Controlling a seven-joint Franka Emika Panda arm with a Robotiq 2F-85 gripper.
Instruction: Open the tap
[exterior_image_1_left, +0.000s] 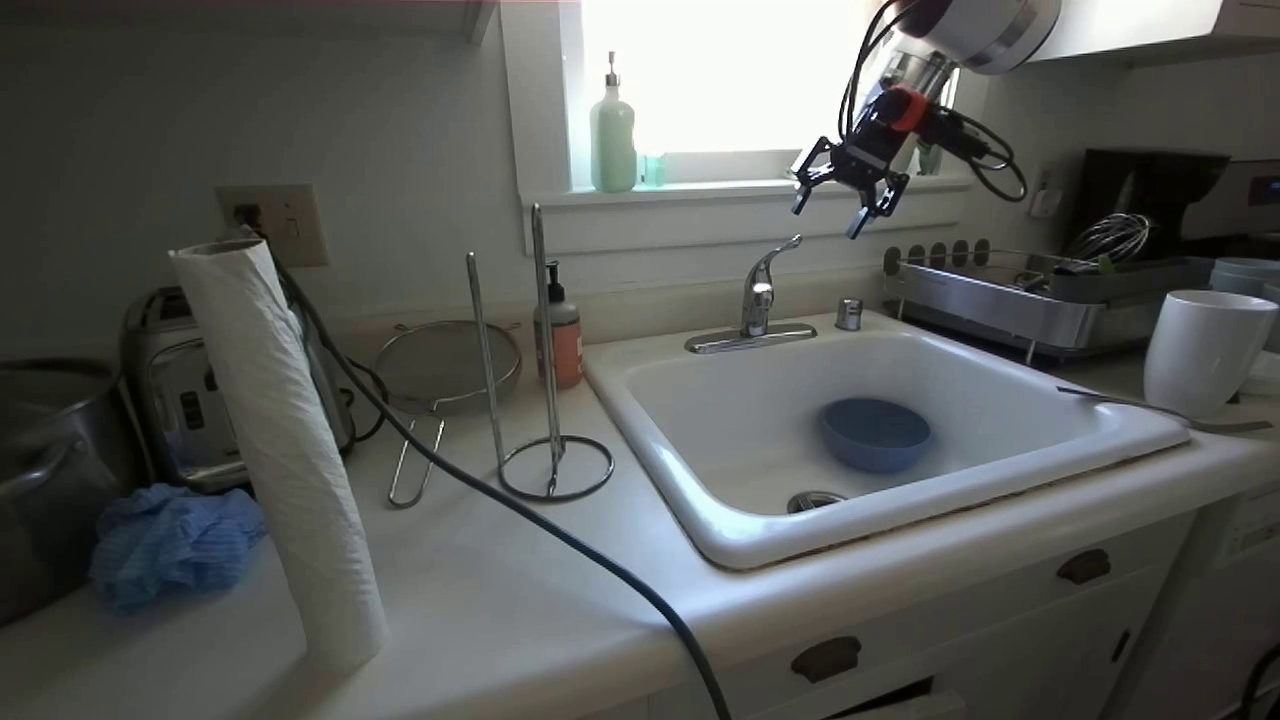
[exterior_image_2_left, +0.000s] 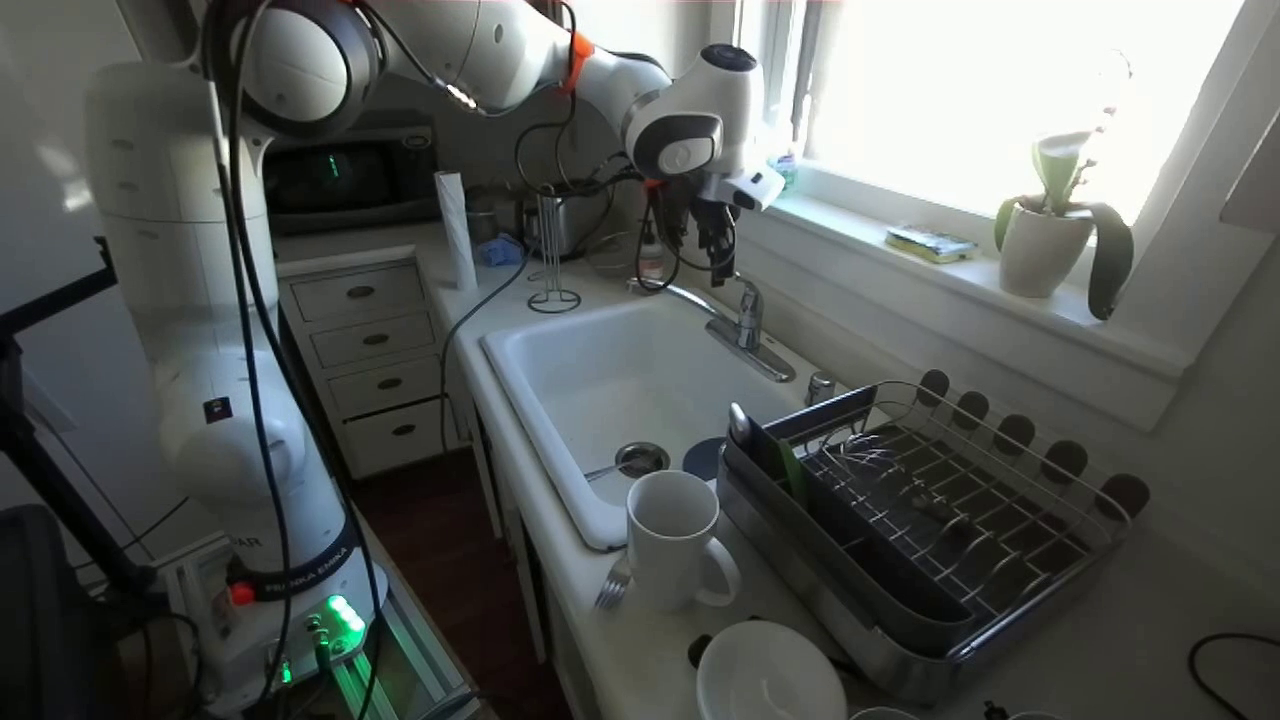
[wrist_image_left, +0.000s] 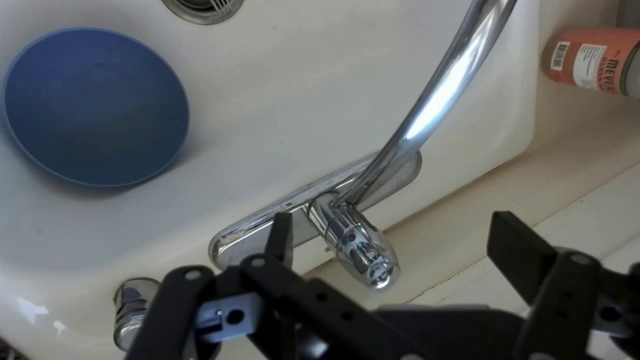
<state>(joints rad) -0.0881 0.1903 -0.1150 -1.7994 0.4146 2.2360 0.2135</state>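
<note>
Far left on the desk (exterior_image_1_left: 470, 600), in an exterior view: grey pot (exterior_image_1_left: 50, 500), cut by the edge of view. Toaster (exterior_image_1_left: 175, 390) at 10 o'clock from a white paper roll (exterior_image_1_left: 290, 450) standing on end; crumpled blue cloth (exterior_image_1_left: 175, 540) at its 8. Rightward, mesh sieve (exterior_image_1_left: 450, 365), then wire stand (exterior_image_1_left: 551, 420), with an orange-labelled soap bottle (exterior_image_1_left: 566, 345) beyond it at 12. Green bottle (exterior_image_1_left: 612, 140) upright on the sill (exterior_image_1_left: 720, 192) above.

White sink (exterior_image_1_left: 655, 440) next. Tap (exterior_image_1_left: 758, 300), chrome, on the back rim, about 11 o'clock from the sink's middle; lever (exterior_image_1_left: 778, 254) tip toward 2. In the wrist view its spout (wrist_image_left: 440, 100) runs off toward 1. Blue bowl (exterior_image_1_left: 875, 435) in the sink, between 4 and 5 o'clock from the tap; drain (exterior_image_1_left: 815, 500) just beside it at 7.

Tool (exterior_image_1_left: 829, 213) hangs above the tap, near it, at about 1 o'clock; fingers (exterior_image_1_left: 858, 222) well apart. A gap shows between fingertips and lever in that exterior view. In the wrist view the tap's body appears between the two fingers, by line of sight.

Farther right: small chrome cap (exterior_image_1_left: 848, 314) near the tap's base plate (exterior_image_1_left: 705, 342) at 3, dish rack (exterior_image_1_left: 1000, 305) farther out the same way, whisk (exterior_image_1_left: 1112, 238) in it. White mug (exterior_image_1_left: 1205, 350) upright just beside the rack, at its 4.
</note>
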